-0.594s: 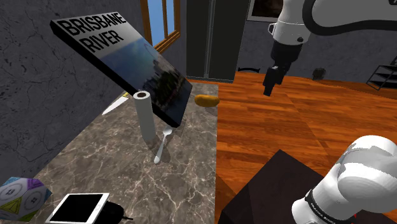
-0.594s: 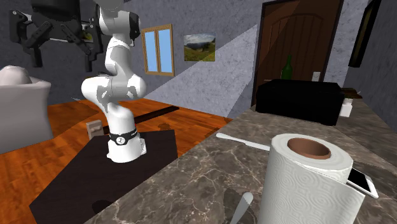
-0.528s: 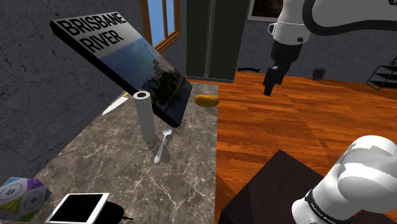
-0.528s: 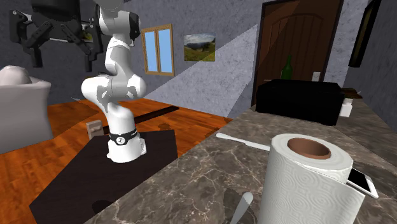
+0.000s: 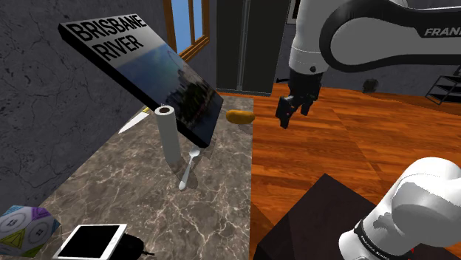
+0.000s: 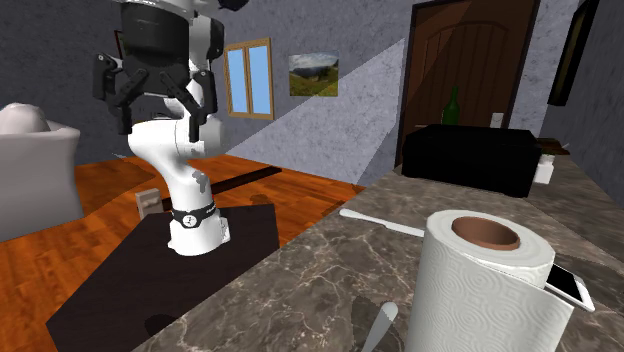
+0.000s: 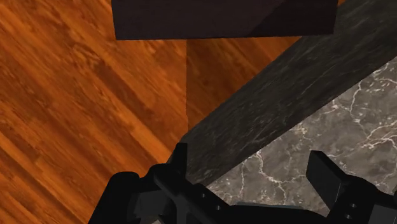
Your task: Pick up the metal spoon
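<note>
Currently claw point(image 5: 291, 116) spread, hanging off the tabletop point(image 5: 111, 192) edge; spoon point(image 5: 188, 170) lies flat just beside the paper roll point(image 5: 168, 133); judged light, stiff, slick, so pinch narrow handle across its width.

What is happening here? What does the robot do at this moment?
A white Franka arm is meant to take the spoon, which lies on the marble counter beside the paper towel roll. Its black gripper hangs open in the air near the counter's edge, apart from the spoon, and holds nothing.
</note>
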